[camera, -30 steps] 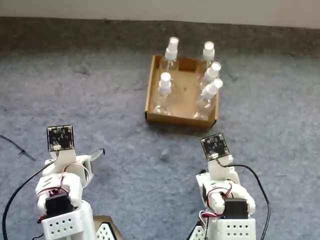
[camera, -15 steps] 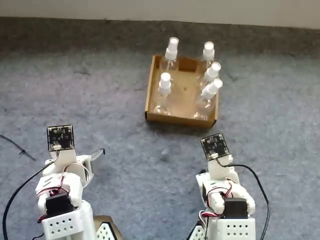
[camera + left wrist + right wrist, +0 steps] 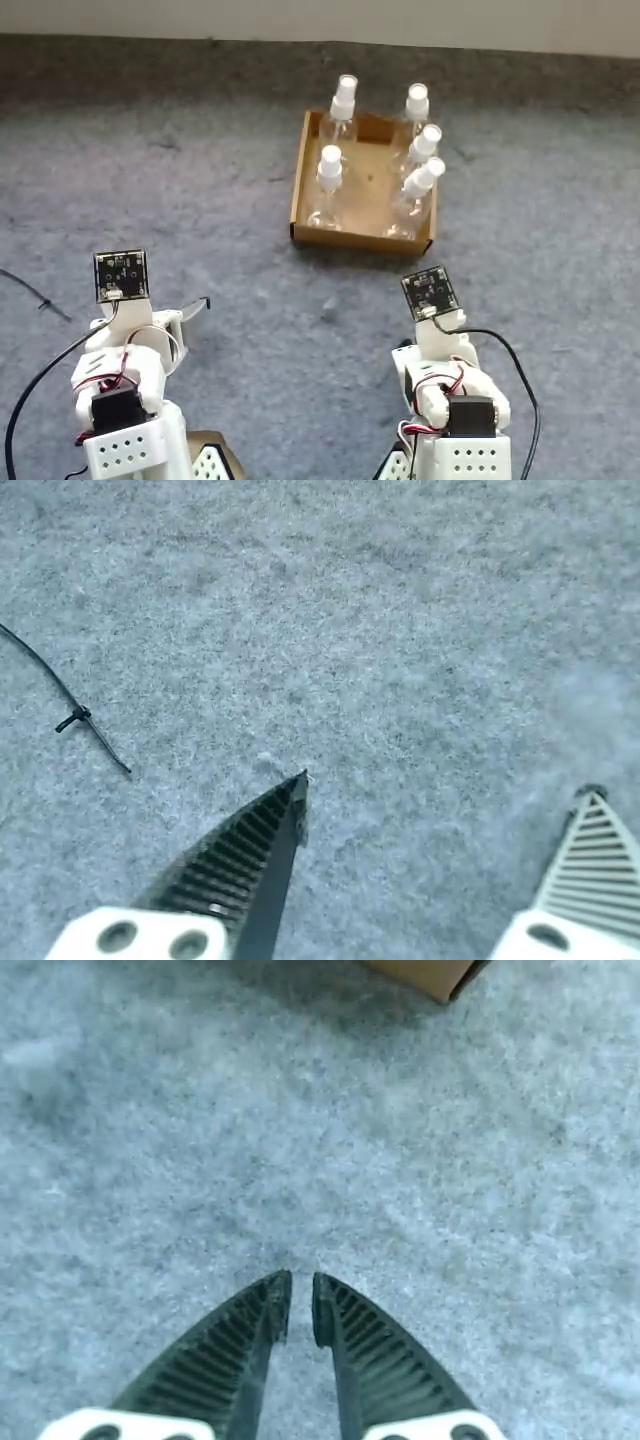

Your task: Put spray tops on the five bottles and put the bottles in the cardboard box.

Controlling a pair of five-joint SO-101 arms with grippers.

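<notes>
In the high view the right arm, at the lower right of the frame, hides its own fingers under its wrist camera. Your right wrist view settles the matter. The right end effector [image 3: 300, 1285] is clenched on nothing, its two ribbed fingers [image 3: 240, 1345] drawn together with a mere slit between the tips, above the grey table [image 3: 150, 1140]. That view also catches a corner of the cardboard box [image 3: 432, 974], cut off by the frame edge.

Your left end effector [image 3: 445, 788] is released, tips wide apart over the table and holding nothing. In the high view one of its fingers [image 3: 196, 308] pokes out beside the arm at the lower left. A thin black cable tie [image 3: 68, 718] lies on the table off to one side of it. In the high view the tie runs out past the left edge of the frame.

The high view gives you the task's things. The cardboard box sits at upper centre, well apart from both arms, with five bottles [image 3: 328, 192] inside it, each wearing one of the white spray tops [image 3: 330, 160]. The bottle at the box's lower right [image 3: 410, 200] leans. The clear bodies are hard to make out against the cardboard
</notes>
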